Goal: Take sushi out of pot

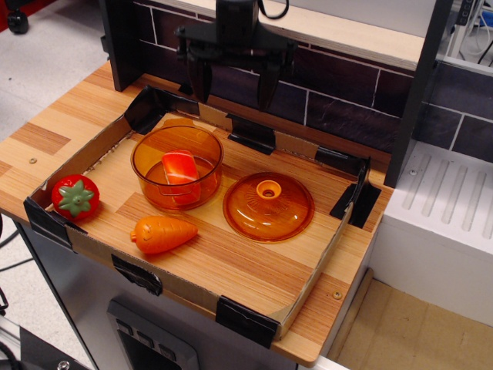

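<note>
The sushi [181,166], an orange-red slab on a pale block, lies inside the translucent orange pot [176,166], which stands upright at the back left of the cardboard tray. My gripper [233,89] hangs open and empty above the tray's back edge, behind and to the right of the pot, well clear of it. Its two dark fingers [200,79] point down.
The orange domed lid [268,205] with a knob lies right of the pot. An orange toy carrot [162,234] lies in front of the pot, a red strawberry [75,196] at the tray's left corner. Low cardboard walls [108,146] ring the tray; a dark brick wall [339,92] stands behind.
</note>
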